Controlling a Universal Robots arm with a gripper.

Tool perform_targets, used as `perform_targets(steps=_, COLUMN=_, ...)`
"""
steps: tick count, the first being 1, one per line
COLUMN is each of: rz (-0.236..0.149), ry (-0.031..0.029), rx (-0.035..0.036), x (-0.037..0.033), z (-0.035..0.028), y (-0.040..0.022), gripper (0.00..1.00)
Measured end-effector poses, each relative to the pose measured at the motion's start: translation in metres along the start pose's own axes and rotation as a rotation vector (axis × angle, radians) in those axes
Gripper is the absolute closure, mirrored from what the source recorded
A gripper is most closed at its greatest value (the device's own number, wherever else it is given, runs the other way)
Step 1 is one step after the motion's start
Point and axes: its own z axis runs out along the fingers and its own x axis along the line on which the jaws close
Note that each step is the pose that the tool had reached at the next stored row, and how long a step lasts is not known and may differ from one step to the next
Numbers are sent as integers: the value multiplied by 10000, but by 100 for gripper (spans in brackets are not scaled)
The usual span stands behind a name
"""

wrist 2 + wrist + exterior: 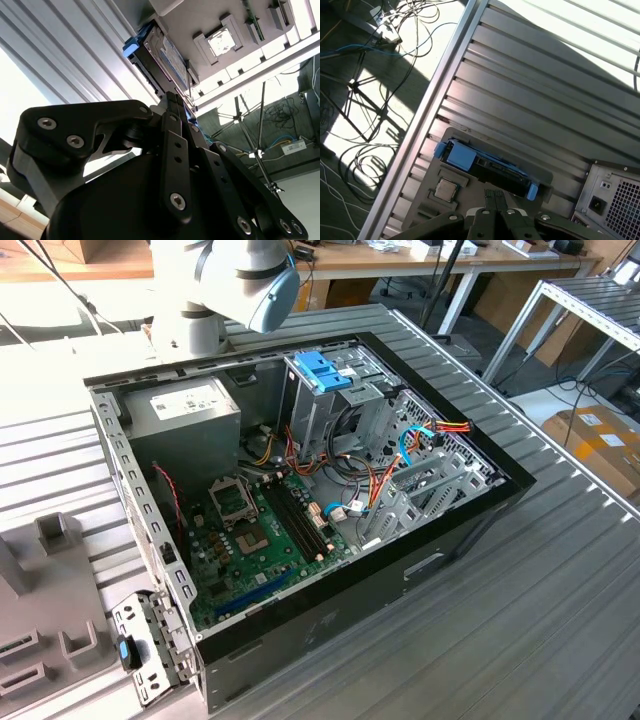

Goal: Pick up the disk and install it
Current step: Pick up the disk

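The gripper (495,193) is being kept clenched, its two black fingers pressed flat against each other with nothing between them; the same closed pair is being shown in the second wrist view (173,96).

The disk (487,167) is being held on its long edge in a slot of the grey fixture plate (485,142), with its dark body framed by light-blue rails. In the second wrist view the disk (165,55) is being seen edge-on against that plate (200,20). The fingertips are appearing in line with the disk's upper edge. Whether they are touching it cannot be told, since the fingers are covering the spot.

A square processor chip (445,189) is being carried in a pocket of the plate, just beside the disk (it is also appearing in the second wrist view (221,42)). The plate is being borne by the ribbed metal table (545,75), and a corner of the computer case (615,200) is standing near the plate.

In the exterior view the case (450,540) is lying open on its side with the robot arm (240,280) above its far edge.
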Motion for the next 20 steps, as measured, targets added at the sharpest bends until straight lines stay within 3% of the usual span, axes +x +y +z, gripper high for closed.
perform_targets(steps=20, rz=-369, ry=21, rx=-11, x=0, z=0, y=0, gripper=89)
